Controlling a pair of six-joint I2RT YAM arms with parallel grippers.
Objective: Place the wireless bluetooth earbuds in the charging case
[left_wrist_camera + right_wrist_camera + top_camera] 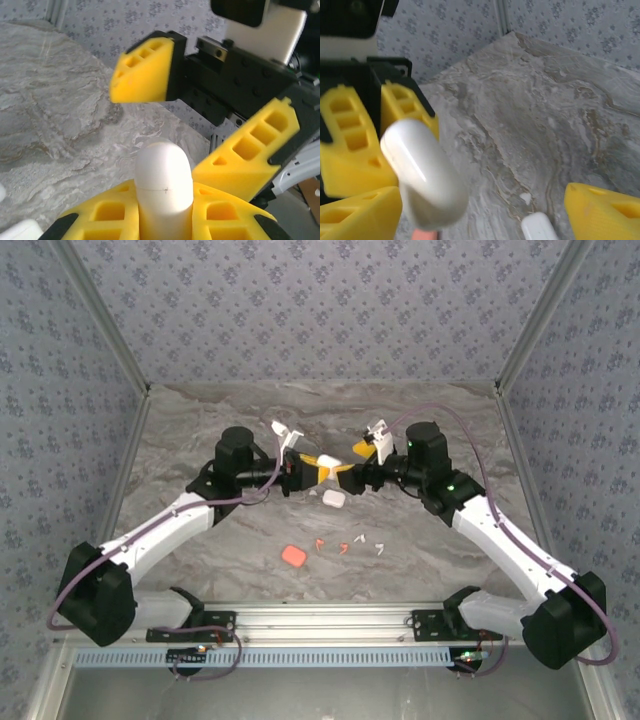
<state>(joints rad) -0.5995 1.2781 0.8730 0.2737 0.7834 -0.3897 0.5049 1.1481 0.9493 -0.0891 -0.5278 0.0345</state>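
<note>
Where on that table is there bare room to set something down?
The table is bare along the back wall, and near the front rail on either side of the orange case and earbuds. The middle is crowded: the left claw grips a white case facing the open right claw, with another white case lying close by.

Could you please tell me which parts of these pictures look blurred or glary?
Right wrist view: the white charging case, close to the lens, is soft-edged with a bright sheen, while the marble table is sharper. Left wrist view: the case is crisper, its seam visible. Top external view: evenly lit, earbuds tiny but distinct.
</note>
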